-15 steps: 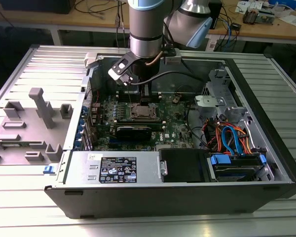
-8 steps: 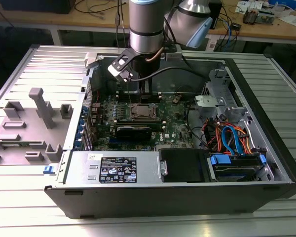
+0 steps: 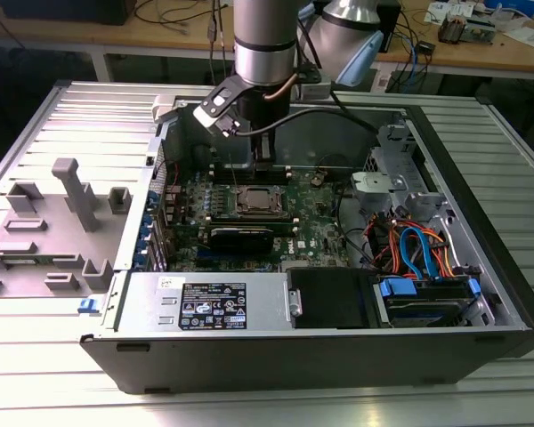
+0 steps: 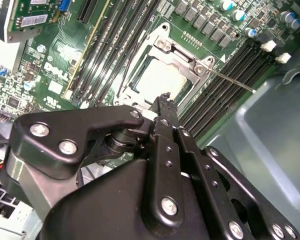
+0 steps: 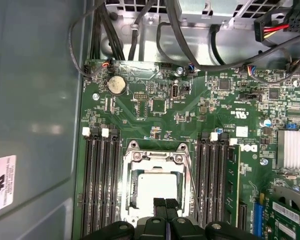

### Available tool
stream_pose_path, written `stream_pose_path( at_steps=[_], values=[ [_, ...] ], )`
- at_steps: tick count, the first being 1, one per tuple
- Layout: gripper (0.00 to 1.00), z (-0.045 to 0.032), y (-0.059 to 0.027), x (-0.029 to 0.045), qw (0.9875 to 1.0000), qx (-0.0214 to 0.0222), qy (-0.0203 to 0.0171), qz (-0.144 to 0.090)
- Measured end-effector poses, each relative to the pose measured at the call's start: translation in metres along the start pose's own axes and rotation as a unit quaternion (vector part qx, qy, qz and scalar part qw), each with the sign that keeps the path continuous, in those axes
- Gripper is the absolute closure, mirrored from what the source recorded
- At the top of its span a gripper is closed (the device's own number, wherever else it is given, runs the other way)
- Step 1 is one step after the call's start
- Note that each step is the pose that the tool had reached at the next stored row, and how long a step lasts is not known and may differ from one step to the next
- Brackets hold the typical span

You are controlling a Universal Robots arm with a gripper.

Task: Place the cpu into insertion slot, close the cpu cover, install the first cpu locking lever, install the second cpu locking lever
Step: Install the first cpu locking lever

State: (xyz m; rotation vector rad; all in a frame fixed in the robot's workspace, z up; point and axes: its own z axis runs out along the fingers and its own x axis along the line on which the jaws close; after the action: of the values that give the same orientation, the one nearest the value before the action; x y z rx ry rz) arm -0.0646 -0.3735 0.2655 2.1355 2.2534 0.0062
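Already the cpu (image 5: pixel 160 185) lies flat, face up, in the insertion slot (image 5: pixel 133 186)

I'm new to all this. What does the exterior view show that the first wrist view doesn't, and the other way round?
Exterior view, not the first wrist view: the arm, a labelled silver box inside the case, blue and orange cables, and a grey plastic fixture beside it. First wrist view, not the exterior: a white sticker on the case wall and a thin lever rod. Both: the green board, the cpu under its cover, and the shut pincer near it.
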Motion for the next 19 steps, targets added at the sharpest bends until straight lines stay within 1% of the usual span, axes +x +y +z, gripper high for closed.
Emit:
stream_pose_path(
  at_steps=[2, 4, 5, 6, 7, 8, 9, 10, 11, 12, 15, 16, 18, 19],
  values=[
    [0.89, -0.0019, 0.0001, 0.0000, 1.0000, 0.0000, 0.0002, 0.000],
    [0.89, -0.0020, 0.0001, 0.0000, 1.0000, -0.0002, 0.0002, -0.004],
    [0.89, -0.0021, 0.0001, 0.0000, 0.9999, -0.0005, 0.0005, -0.017],
    [0.89, -0.0020, 0.0001, 0.0000, 0.9994, -0.0008, 0.0010, -0.034],
    [0.89, -0.0018, 0.0001, 0.0000, 0.9988, -0.0012, 0.0014, -0.050],
    [0.89, -0.0015, 0.0001, 0.0000, 0.9978, -0.0016, 0.0019, -0.066],
    [0.89, -0.0014, 0.0001, 0.0000, 0.9972, -0.0018, 0.0021, -0.075],
    [0.89, -0.0012, 0.0001, 0.0000, 0.9961, -0.0021, 0.0025, -0.088],
    [0.89, -0.0008, 0.0000, 0.0000, 0.9944, -0.0026, 0.0030, -0.106],
    [0.89, -0.0007, 0.0002, 0.0000, 0.9923, -0.0030, 0.0035, -0.124],
    [0.89, -0.0006, 0.0005, 0.0000, 0.9889, -0.0036, 0.0042, -0.148],
    [0.89, -0.0005, 0.0005, 0.0000, 0.9866, -0.0040, 0.0047, -0.163],
    [0.89, -0.0003, 0.0005, 0.0000, 0.9831, -0.0044, 0.0052, -0.183],
    [0.89, -0.0002, 0.0005, 0.0000, 0.9806, -0.0048, 0.0056, -0.196]
  ],
)
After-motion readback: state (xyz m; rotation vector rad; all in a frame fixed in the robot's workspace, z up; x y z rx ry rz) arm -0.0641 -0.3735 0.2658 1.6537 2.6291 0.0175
